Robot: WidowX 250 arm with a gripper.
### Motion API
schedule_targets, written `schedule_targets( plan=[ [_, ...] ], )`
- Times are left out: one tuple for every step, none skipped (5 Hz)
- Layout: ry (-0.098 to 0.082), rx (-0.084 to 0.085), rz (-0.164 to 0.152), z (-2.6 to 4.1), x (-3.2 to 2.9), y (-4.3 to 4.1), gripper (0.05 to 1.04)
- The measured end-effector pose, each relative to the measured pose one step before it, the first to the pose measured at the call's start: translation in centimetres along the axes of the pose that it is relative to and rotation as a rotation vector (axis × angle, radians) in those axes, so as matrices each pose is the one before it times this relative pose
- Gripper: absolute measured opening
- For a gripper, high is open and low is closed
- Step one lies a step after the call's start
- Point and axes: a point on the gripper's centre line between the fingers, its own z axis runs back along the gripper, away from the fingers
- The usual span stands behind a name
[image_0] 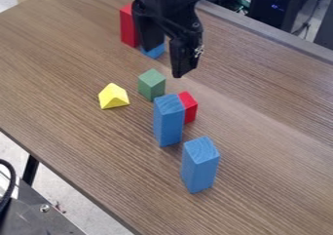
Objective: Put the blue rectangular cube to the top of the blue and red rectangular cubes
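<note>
Nothing stacked; near blue block (199, 166) stood apart from red block (189, 107). Gripper (164, 63) hung open, empty; pick and place remained.

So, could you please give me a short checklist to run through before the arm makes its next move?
1. Gripper open, holding nothing: ok.
2. Nearest blue block upright, standing apart from the others: ok.
3. Gripper lined up over that block: not ok, it hangs farther back, near the green block.
4. Tops of the middle blue block and the red block beside it bare: ok.
5. Those two touching: cannot tell.
</note>
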Motion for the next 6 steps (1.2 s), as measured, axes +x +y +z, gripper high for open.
schedule_targets(
  plan=[
    [0.0262, -0.009, 0.0019, -0.658, -0.519, -0.167, 0.999],
    [-0.0059, -0.0009, -0.02, -0.66, -0.04, -0.329, 0.999],
    [-0.0046, 0.001, -0.0074, -1.049, -0.163, -0.028, 0.999],
    [0.0106, -0.0023, -0.0032, -0.99, -0.262, -0.035, 0.999],
    [0.019, -0.0077, -0.0069, -0.783, -0.166, -0.236, 0.999],
    [0.0113, 0.0014, -0.0172, -0.238, -0.015, -0.191, 0.999]
  ],
)
